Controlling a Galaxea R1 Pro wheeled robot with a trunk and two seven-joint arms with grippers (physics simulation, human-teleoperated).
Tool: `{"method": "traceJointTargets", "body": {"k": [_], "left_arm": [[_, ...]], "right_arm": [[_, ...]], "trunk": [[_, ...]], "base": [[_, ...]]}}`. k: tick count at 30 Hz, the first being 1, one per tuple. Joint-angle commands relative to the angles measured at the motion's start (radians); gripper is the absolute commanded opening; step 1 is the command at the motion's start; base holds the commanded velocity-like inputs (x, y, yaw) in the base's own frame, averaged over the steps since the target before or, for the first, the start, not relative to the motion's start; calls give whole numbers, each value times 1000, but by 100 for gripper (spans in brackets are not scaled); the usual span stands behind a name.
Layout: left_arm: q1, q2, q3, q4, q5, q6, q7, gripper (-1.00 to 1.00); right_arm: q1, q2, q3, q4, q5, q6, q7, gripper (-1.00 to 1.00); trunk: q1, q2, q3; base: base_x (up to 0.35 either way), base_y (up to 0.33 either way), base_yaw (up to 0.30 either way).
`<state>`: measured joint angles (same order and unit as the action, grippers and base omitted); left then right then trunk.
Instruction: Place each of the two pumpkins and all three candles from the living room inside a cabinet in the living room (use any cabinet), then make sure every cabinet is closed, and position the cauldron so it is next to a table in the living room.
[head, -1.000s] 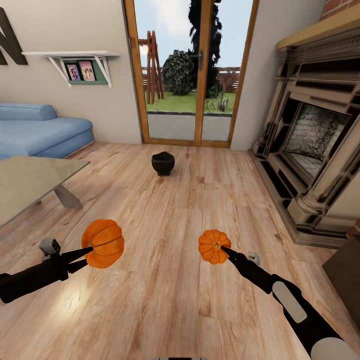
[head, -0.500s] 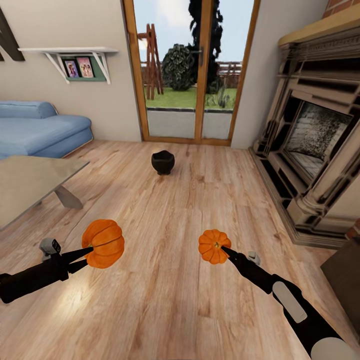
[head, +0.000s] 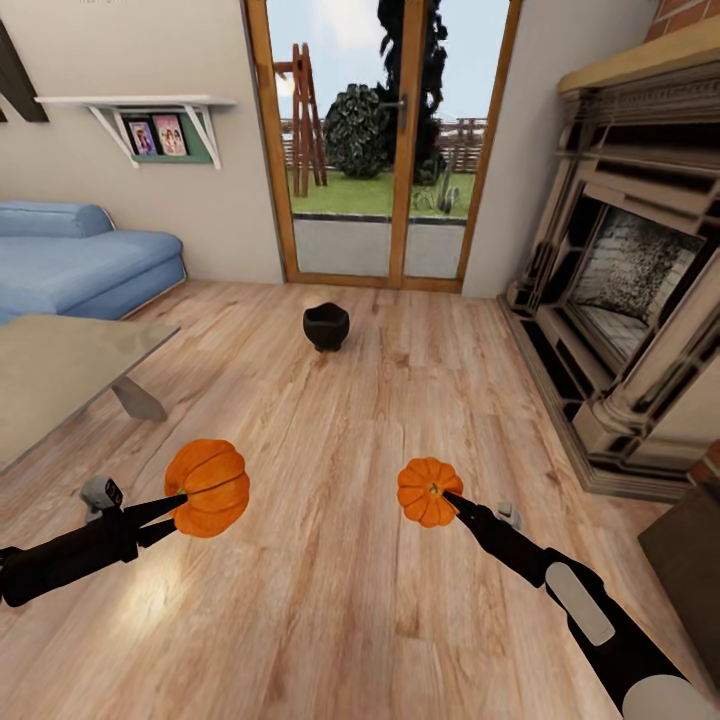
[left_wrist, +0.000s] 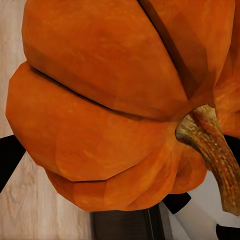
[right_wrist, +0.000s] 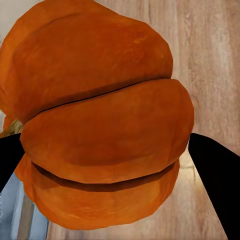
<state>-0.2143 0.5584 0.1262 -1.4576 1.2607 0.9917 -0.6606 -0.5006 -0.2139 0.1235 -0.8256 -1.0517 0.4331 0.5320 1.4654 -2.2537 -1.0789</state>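
The floor (head: 340, 420) is warm wood planking with visible grain and a soft sheen. Both pumpkins, larger (head: 207, 487) and smaller (head: 428, 491), look matt and ribbed; the larger one's stem (left_wrist: 212, 145) is rough and fibrous. The cauldron (head: 326, 326) is dull black. At left, the table (head: 50, 370) top is matt grey and the sofa (head: 80, 260) is blue cloth.

There are two round ribbed orange pumpkins, a larger one (head: 207, 487) and a smaller one (head: 428, 491), one small round black cauldron (head: 326, 326), one low grey-topped desk (head: 60, 375), one blue sofa (head: 85, 258), and one wall shelf (head: 140, 104) bearing two framed photos (head: 156, 136).
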Motion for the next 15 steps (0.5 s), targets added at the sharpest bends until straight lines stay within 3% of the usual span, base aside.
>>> {"method": "traceJointTargets", "body": {"k": [1,15], "left_arm": [[0,0,0,0,-3,4,-2,-100],[0,0,0,0,-3,4,-2,-100]], "right_arm": [[-1,-1,2,0,-7,4,3,-100],[0,-1,2,1,-6,-1,11,-100]], "trunk": [[-4,7,3],[-58,105,68]], "base": [[0,0,0],[0,0,0]]}}
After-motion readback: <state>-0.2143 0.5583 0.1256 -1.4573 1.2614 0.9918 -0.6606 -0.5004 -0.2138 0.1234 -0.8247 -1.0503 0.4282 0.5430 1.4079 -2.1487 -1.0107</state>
